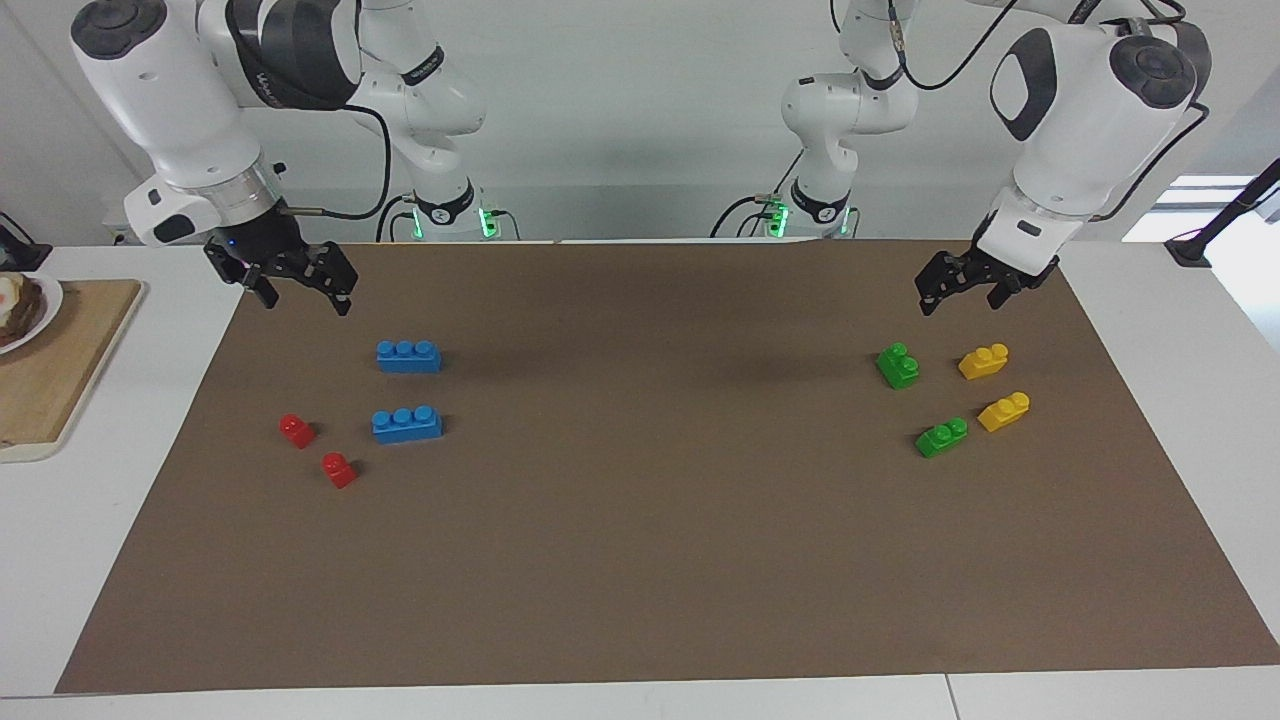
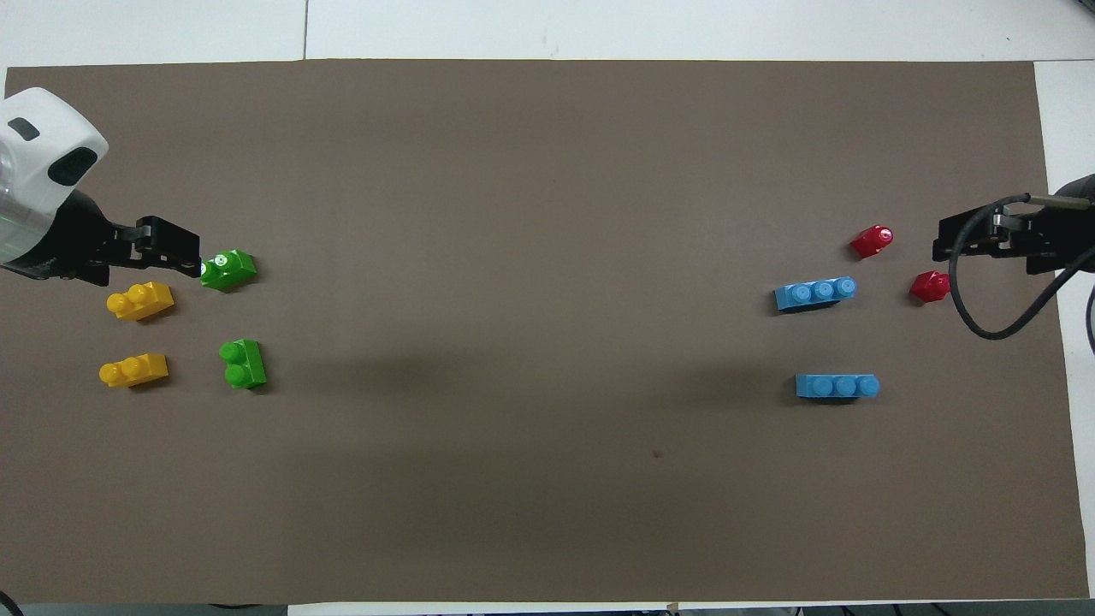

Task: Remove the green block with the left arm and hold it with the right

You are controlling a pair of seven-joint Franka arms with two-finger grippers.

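On the worktop [image 1: 640, 560], both arms hang raised near the facing view's upper corners. The right gripper [image 1: 305, 295] waits wide open, and the left gripper [image 1: 960, 297] is wide open over the brick cluster. The green block [image 1: 941, 437] lies lowest in that cluster, beside a yellow brick [image 1: 1004, 411]. We judge it light, rigid and slick, best pinched across its flat sides below the studs.

Table cover [image 1: 640, 560]: plain brown;
Three-stud bricks [image 1: 408, 356]: blue;
Two-stud bricks [image 1: 898, 366]: two green, two yellow [image 1: 983, 361];
Single-stud bricks [image 1: 296, 430]: red;
Cutting board [image 1: 50, 370]: light wood
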